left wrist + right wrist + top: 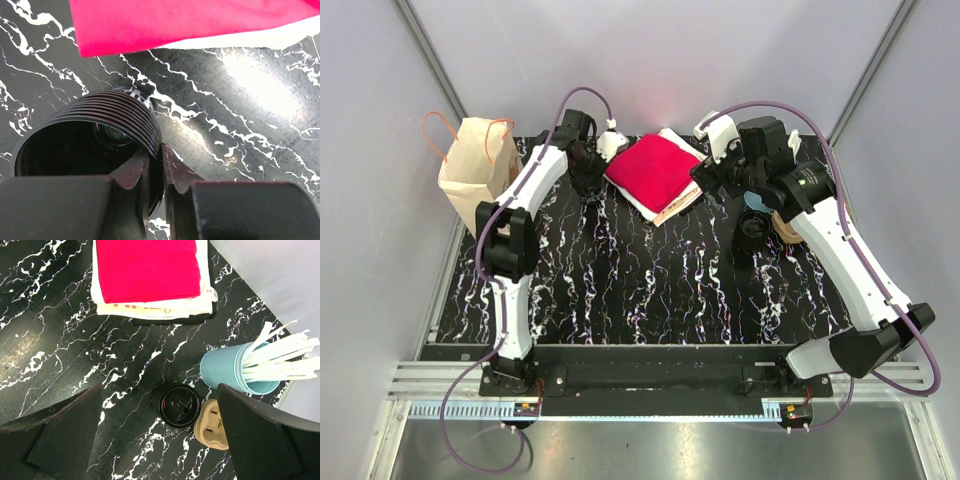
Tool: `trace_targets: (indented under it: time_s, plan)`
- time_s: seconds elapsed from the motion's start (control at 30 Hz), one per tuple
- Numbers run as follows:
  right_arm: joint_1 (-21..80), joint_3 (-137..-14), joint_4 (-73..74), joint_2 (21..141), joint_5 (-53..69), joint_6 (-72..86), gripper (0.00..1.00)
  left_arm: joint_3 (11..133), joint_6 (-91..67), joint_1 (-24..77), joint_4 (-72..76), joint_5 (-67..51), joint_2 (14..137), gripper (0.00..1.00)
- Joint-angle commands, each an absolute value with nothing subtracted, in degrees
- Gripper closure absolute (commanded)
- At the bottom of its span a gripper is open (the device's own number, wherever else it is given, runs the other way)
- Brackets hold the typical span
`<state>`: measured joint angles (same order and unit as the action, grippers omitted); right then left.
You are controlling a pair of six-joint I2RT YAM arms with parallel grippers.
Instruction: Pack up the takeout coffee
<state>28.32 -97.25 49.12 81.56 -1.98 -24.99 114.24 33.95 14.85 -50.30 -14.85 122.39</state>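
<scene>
Left tool [162,165] pinched nearly closed, right tool [159,387] spread wide, 2 arms stretched forward

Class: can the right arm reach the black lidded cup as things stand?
Probably yes: the open right gripper hangs above the black lidded cup, uncovered, though a tan lid sits beside it.

Red cloth [147,267] atop pale stack [150,311], teal cup [227,371] holding white sticks [280,357], marbled table [60,340]

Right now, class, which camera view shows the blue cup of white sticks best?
The right wrist view: the blue cup is in full sight, with white sticks fanning from its mouth. In the top external view the right arm hides all but a sliver of it. The left wrist view misses it.
</scene>
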Motion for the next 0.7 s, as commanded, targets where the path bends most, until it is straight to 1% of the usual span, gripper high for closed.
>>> trace_targets:
  time_s: [0.0, 0.23, 0.57, 0.67]
  plan:
    - [27.9, -96.9, 46.8, 79.8, -2.1, -24.3, 0.0, 118.9, 33.3, 15.7, -49.4, -16.9, 123.1, 0.85]
    - [27.8, -97.1, 46.8, 80.1, -2.2, -24.3, 0.0, 121.4, 31.6, 16.7, -49.3, -18.8, 124.5, 0.84]
    - [27.7, -96.8, 46.6, 79.8, -2.5, -24.3, 0.0, 124.3, 31.5, 18.2, -49.3, -17.6, 126.6, 0.81]
    - [27.7, -96.9, 46.4, 80.0, -2.5, -24.3, 0.0, 125.0, 31.3, 18.3, -49.3, -17.4, 126.7, 0.73]
